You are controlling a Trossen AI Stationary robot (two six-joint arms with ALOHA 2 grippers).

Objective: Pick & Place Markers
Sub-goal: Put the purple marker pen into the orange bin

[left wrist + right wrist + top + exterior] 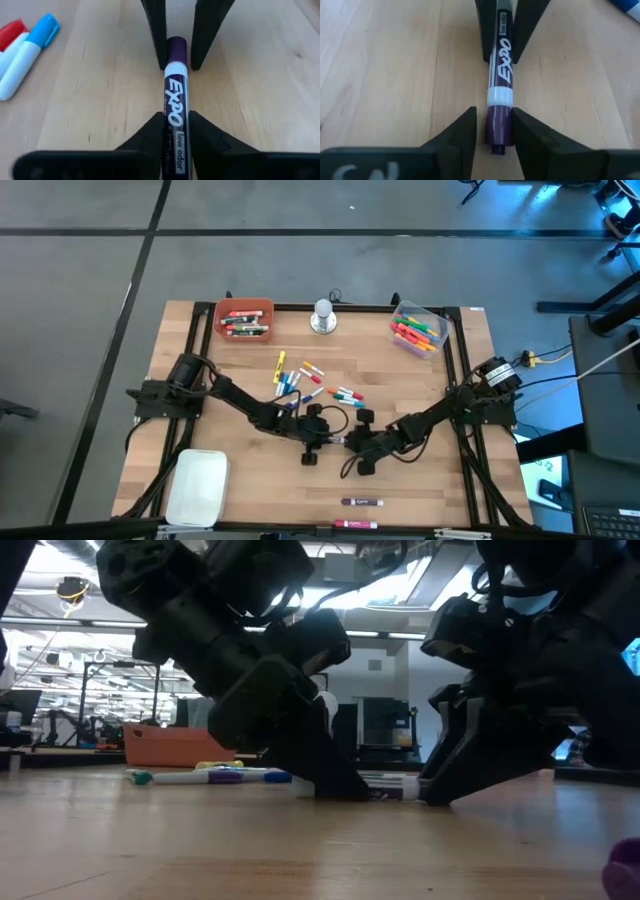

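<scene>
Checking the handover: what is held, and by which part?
Purple marker: left hand grips its white barrel; right hand straddles the cap, slightly open.

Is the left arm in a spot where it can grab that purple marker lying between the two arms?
Probably yes: the left gripper already straddles the purple marker on the table. The right gripper straddles its capped end, which may crowd it.

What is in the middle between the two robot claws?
A purple-capped marker lies on the table, one end between the left gripper fingers, the cap end between the right gripper fingers. Both wrist views show it.
</scene>
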